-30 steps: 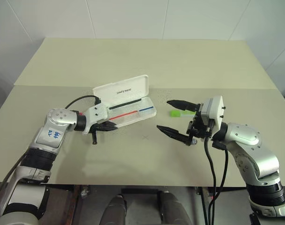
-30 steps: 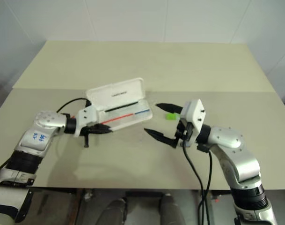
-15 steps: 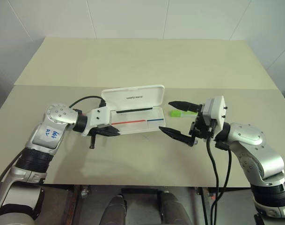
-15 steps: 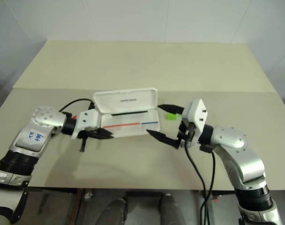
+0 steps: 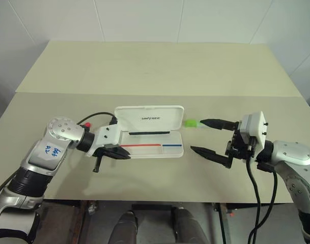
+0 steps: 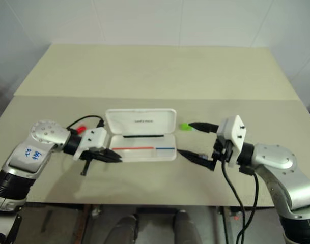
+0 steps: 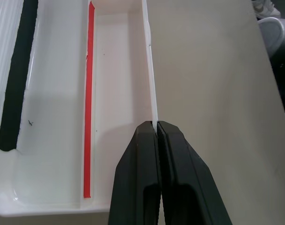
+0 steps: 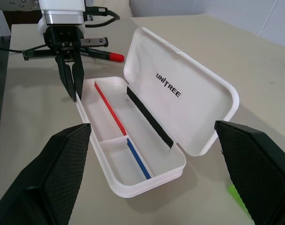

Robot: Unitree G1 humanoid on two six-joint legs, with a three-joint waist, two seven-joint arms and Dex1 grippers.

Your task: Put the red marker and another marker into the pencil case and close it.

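The white pencil case (image 5: 150,145) lies open at the table's middle, its "UNITREE" lid (image 5: 149,117) standing up behind the tray. My left gripper (image 5: 125,156) is shut on the tray's front wall near its left end; the thin rim runs in between the fingertips (image 7: 149,133). Behind my left wrist lies the red marker (image 5: 87,124), its red end showing. The green highlighter (image 5: 191,123) rests just right of the lid. My right gripper (image 5: 196,135) hovers open to the right of the case, its upper finger close beside the highlighter, holding nothing.
The beige table (image 5: 155,71) stretches far behind the case, with a seam across it. Its front edge (image 5: 160,199) runs close below both grippers. A black cable (image 5: 96,115) loops from my left wrist over the marker.
The case has swung from slanted to square with the table's front edge, drawn by my left gripper pulling back. My right gripper has drawn away to the right, still open.
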